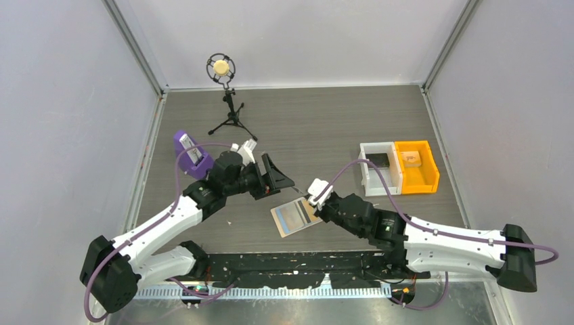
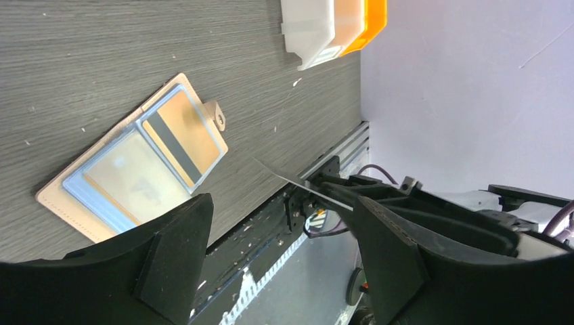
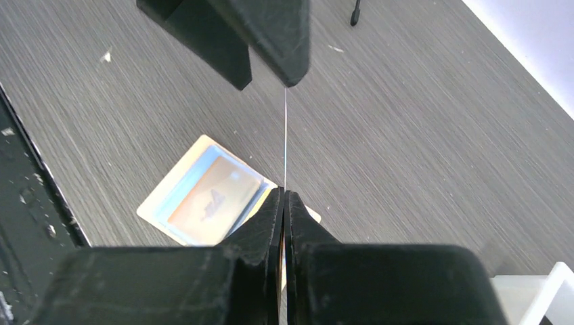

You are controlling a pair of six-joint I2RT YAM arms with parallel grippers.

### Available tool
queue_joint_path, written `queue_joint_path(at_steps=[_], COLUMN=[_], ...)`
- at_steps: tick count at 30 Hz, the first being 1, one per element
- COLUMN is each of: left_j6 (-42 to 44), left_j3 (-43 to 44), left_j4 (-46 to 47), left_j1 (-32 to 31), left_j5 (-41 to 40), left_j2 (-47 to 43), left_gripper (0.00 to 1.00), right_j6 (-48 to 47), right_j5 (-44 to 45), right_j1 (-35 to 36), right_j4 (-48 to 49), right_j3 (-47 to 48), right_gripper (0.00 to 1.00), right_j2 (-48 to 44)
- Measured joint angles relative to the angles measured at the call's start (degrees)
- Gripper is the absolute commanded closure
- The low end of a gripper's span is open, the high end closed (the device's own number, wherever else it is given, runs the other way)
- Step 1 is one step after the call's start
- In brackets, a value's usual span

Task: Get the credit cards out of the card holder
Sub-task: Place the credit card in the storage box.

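Note:
The card holder (image 1: 296, 217) lies open and flat on the dark table, light blue inside. It shows in the left wrist view (image 2: 61, 196) with an orange striped credit card (image 2: 183, 135) and a paler one (image 2: 132, 179) in its pockets. My right gripper (image 3: 284, 194) is shut on another credit card (image 3: 285, 135), seen edge-on as a thin line, lifted high above the holder's far corner. My left gripper (image 2: 281, 210) stands open, with that card's free end (image 2: 271, 169) between its fingers (image 3: 271, 34), apparently ungripped. Seen from above, the two grippers (image 1: 277, 177) (image 1: 308, 198) face each other.
A white bin (image 1: 379, 168) and an orange bin (image 1: 416, 166) stand side by side at the right. A purple wedge stand (image 1: 189, 154) sits behind the left arm. A microphone on a small tripod (image 1: 227, 101) stands at the back. A black rail (image 1: 291, 264) runs along the near edge.

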Motion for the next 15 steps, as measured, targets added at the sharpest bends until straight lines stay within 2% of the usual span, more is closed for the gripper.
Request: queue_joint_path(at_steps=[7, 11, 15], left_j6=[-2.6, -3.0, -3.5], left_j3=[-0.5, -0.9, -2.2], left_j4=[1.7, 2.7, 3.8], left_j1=[0.1, 0.1, 0.1], left_j5=[0.1, 0.8, 1.0], left_j2=[0.8, 3.1, 4.9], left_gripper=[0.26, 0.31, 0.43], right_j6=[-4.2, -5.1, -5.6], right_j5=[5.5, 7.3, 8.4], right_j1=[4.2, 5.3, 6.2], right_j4=[-0.5, -0.2, 0.9], right_j3=[0.8, 1.2, 1.4], right_gripper=[0.95, 0.95, 0.95], right_j2=[7.4, 8.7, 8.7])
